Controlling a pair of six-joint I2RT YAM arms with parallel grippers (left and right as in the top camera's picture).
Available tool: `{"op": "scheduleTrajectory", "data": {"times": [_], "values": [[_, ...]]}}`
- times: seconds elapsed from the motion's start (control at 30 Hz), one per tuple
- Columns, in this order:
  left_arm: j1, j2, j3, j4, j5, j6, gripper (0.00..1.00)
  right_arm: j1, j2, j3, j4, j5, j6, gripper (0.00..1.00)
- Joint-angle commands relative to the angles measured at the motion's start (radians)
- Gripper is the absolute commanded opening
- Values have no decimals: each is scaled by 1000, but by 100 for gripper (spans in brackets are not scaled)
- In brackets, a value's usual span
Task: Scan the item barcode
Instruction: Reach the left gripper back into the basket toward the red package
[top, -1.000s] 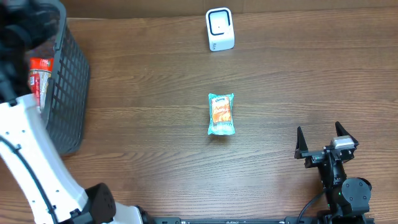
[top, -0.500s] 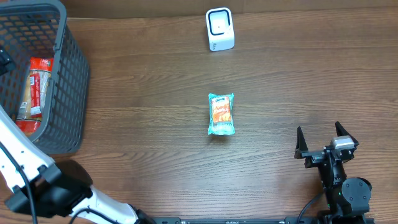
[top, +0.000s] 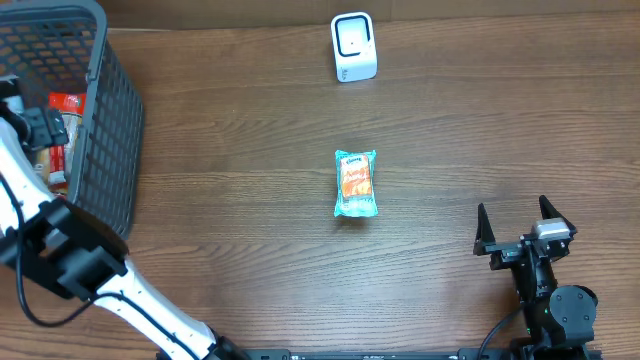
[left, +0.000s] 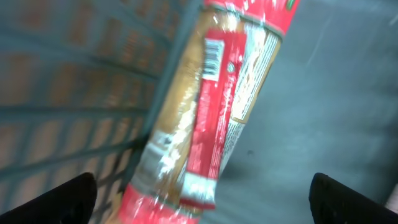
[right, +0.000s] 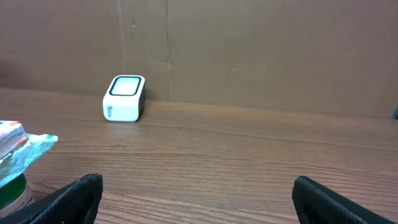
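Wood-grain table (top: 250, 250) fills the overhead view. Nearest the front edge, at the right, the right gripper (top: 512, 205) is seen well above bare wood, its jaws spread fully and nothing held between them. Further in, at about the middle of the table, a teal-and-orange snack packet (top: 356, 184) rests on a green-topped container with its long axis running front to back, well apart from both grippers. In the right wrist view only one crinkled end of this packet (right: 18, 155) is caught at the left edge. At the far edge a white barcode scanner (top: 353, 47) is stood upright; the right wrist view shows a brown cardboard wall (right: 261, 50) behind it, of which the overhead view catches only the lower edge. At the far left a grey mesh basket (top: 100, 130) is placed, and the left arm is reached into it. From overhead a red packet (top: 62, 105) and a larger gold packet with red ends are partly visible inside. The left wrist view, though blurred, shows the red packet lying slantwise on top of the larger gold packet, with a white barcode panel (left: 213, 59) facing up. The left gripper (left: 205, 202) is held wide open above it; nothing is gripped.
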Motion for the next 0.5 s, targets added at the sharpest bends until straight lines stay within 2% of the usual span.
{"op": "scheduleTrajectory", "data": {"times": [0.0,0.47], "values": [[7,49,-2,12,12,110,100,-6,-8,-11,6,-2,-1,100],[26,170,-2,109,20,279,100,-6,-8,-11,6,-2,-1,100]]}}
